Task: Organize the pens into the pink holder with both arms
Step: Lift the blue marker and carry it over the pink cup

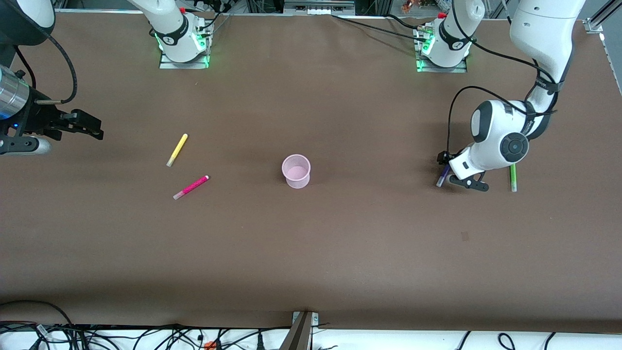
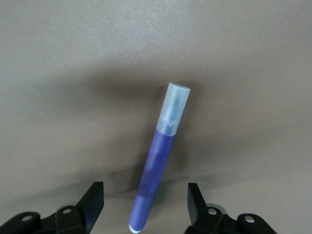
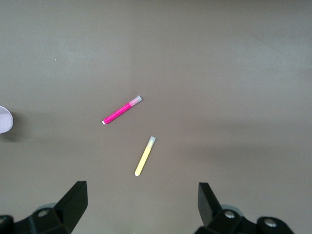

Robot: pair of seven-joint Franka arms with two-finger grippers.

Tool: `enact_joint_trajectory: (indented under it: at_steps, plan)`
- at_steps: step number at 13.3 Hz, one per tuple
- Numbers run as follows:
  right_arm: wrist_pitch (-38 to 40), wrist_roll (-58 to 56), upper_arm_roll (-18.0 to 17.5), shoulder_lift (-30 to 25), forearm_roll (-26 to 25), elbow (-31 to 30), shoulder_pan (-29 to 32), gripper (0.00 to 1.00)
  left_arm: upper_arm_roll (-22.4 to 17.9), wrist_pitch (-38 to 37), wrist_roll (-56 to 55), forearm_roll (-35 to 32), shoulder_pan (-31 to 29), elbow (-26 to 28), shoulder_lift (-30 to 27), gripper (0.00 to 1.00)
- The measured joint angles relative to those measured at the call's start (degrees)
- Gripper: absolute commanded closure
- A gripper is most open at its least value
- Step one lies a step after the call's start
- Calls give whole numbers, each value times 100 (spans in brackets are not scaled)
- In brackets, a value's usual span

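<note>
Four pens: purple pen point(image 2: 155, 175) between left gripper point(image 1: 456, 170) fingers, unclenched, low over the table's left-arm end.
Advice: centre, then close mid-barrel.
Pink holder point(image 1: 296, 171): mid-table.
Right gripper point(image 1: 92, 127): spread wide, waiting aloft.

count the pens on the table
4: yellow pen and magenta pen toward the right arm's end; purple pen between the open left gripper fingers; green pen beside it.
</note>
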State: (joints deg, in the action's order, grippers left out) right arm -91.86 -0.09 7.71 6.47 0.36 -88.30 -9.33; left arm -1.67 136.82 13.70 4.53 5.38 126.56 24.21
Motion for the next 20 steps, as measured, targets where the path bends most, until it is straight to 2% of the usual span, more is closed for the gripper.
enact_joint_trajectory:
  at_steps: [1,2,4,5,11,12,15,17,18,20]
  plan:
    - [0,0,0,0,0,0,0,0,16,24,3,0,0,0,30,45]
    - [0,0,0,0,0,0,0,0,19,30,4,0,0,-1,35,58]
    - [0,0,0,0,0,0,0,0,1,31,6,-5,-4,-15,30,95]
    - [0,0,0,0,0,0,0,0,-12,32,10,-5,-5,-20,30,100]
    - [0,0,8,1,-2,0,11,0,23,-20,19,-3,-7,-89,-69,100]
    - [0,0,12,2,-3,0,20,0,19,-259,17,1,-14,-206,-158,100]
    - [0,2,76,24,-4,-2,99,0,85,-2131,-156,76,-12,-982,-654,100]
    - [-2,1,94,40,-4,-2,156,0,338,-3400,-494,400,-2,-1635,-902,100]
    - [-3,1,94,48,-4,-2,161,0,475,-3847,-712,630,24,-1916,-958,100]
    - [-99,1,94,58,-3,-2,165,0,824,-4151,-1331,1026,117,-2238,-943,100]
